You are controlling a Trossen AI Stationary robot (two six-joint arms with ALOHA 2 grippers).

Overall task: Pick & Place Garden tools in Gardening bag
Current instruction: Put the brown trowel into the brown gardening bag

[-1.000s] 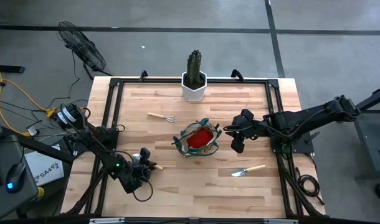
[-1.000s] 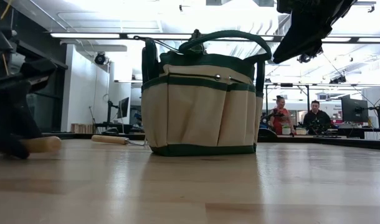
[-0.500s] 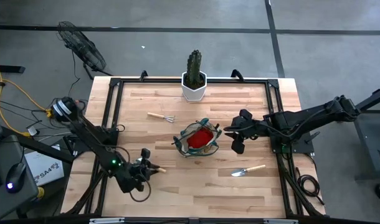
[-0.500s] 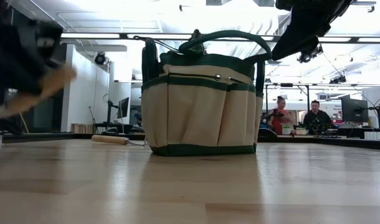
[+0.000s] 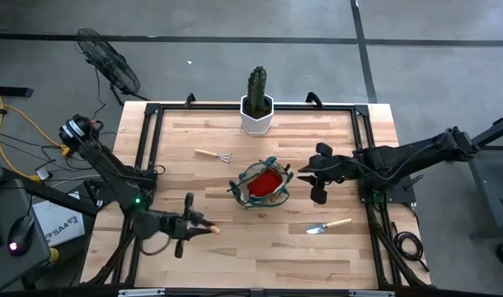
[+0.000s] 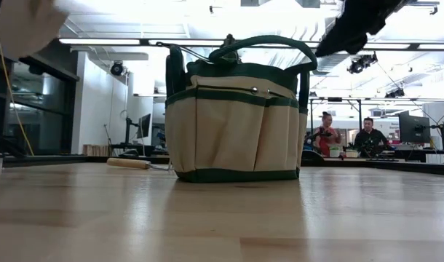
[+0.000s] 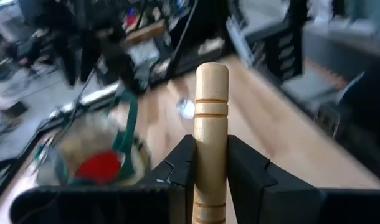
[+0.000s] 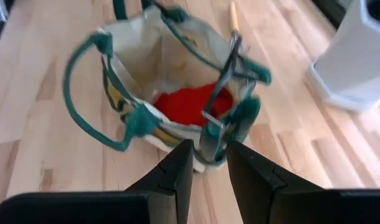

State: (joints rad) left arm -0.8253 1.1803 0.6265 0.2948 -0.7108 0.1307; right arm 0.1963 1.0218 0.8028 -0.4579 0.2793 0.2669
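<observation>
The olive-green and tan gardening bag (image 5: pixel 262 183) stands on its base at the table's middle, with the red glove (image 5: pixel 268 180) inside; it also shows in the right wrist view (image 8: pixel 177 93). A mini rake (image 5: pixel 212 155) lies on the table to the far left of the bag. A trowel (image 5: pixel 328 225) lies to the bag's near right. My left gripper (image 5: pixel 195 224) is near the table's near-left, above the top, shut on a wooden tool handle (image 7: pixel 212 118); the tool's metal end is hidden. My right gripper (image 5: pixel 317 186) hovers just right of the bag, slightly open and empty. My left gripper pinches the wooden handle between its two fingers (image 7: pixel 177 165). The fingers are about level and point toward the table's right edge. The handle runs along them, and its free end (image 7: pixel 212 71) sticks out past the fingertips. The tool is lifted clear of the table.
A green cactus in a white hexagonal pot (image 5: pixel 257 107) stands at the far edge's middle. A black frame (image 5: pixel 148 148) runs around the tabletop. People sit in the room beyond the table (image 6: pixel 346 135). Bare wood lies between my left gripper and the bag.
My left gripper has risen from the tabletop with the wooden-handled tool, lifting it clear. It has swung slightly toward the table's right and levelled out, so the handle now points toward the right edge. My right gripper has kept about still.
</observation>
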